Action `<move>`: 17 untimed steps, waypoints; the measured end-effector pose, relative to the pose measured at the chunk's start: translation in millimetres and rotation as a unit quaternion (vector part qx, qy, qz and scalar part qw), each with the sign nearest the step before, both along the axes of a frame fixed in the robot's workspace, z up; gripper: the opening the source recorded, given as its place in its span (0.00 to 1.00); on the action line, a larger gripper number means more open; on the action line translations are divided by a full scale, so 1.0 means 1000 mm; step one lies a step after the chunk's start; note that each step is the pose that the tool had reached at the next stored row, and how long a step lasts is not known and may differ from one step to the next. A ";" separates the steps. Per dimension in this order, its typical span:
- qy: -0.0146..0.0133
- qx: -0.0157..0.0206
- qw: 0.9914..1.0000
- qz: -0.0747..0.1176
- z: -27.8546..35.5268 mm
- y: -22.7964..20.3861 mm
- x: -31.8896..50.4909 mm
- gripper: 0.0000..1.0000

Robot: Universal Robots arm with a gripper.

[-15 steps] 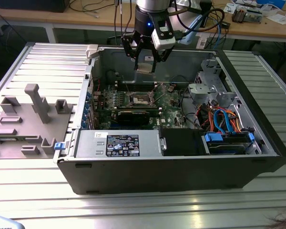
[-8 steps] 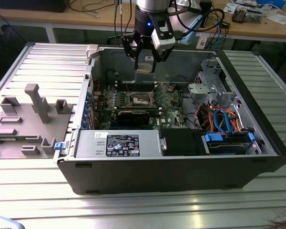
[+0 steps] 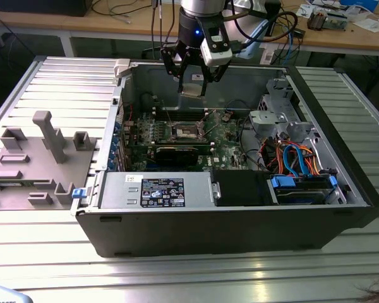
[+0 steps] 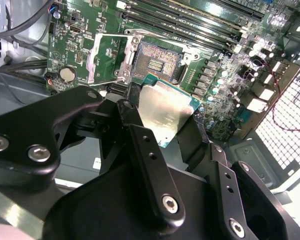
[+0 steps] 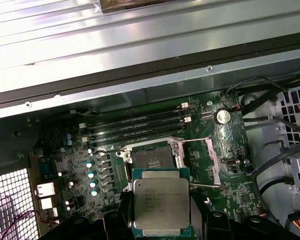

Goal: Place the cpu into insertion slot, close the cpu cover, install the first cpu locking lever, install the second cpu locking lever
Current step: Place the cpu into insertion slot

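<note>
My gripper [image 3: 191, 81] hangs over the open computer case, shut on the cpu [image 3: 191, 89], a flat square chip with a silver-grey top. In both wrist views the cpu [image 4: 165, 107] [image 5: 161, 202] sits between the black fingers [image 4: 140, 137], held above the green board and a little to one side of the insertion slot. The insertion slot [image 3: 184, 131] [image 4: 157, 62] [image 5: 152, 157] lies bare, its dark contact field showing. The cpu cover [image 4: 104, 56] [image 5: 206, 162] stands swung open beside it. Thin wire levers [image 5: 194, 140] are raised away from the socket.
Long memory slots [image 5: 135, 125] run beside the socket, and a black card [image 3: 177, 153] lies in front of it. A labelled power supply [image 3: 158, 189] and a drive cage with blue and orange cables [image 3: 294, 161] fill the case. A grey fixture [image 3: 41, 158] stands on the exterior view's left.
</note>
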State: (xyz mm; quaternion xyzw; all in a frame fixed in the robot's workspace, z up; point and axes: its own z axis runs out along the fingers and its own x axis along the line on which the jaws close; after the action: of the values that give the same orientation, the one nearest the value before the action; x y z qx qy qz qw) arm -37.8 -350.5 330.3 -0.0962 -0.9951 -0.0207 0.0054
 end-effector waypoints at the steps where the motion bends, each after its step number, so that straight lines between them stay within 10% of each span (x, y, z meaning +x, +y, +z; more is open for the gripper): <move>1: 0.000 0.000 1.000 0.000 0.0000 0.0000 0.0000 0.55; 17: 0.000 0.000 1.000 -0.005 -0.0003 0.0000 0.0000 0.55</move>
State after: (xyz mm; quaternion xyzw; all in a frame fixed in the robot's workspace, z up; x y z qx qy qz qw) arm -37.8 -350.5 330.0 -0.1009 -0.9947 -0.0207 0.0054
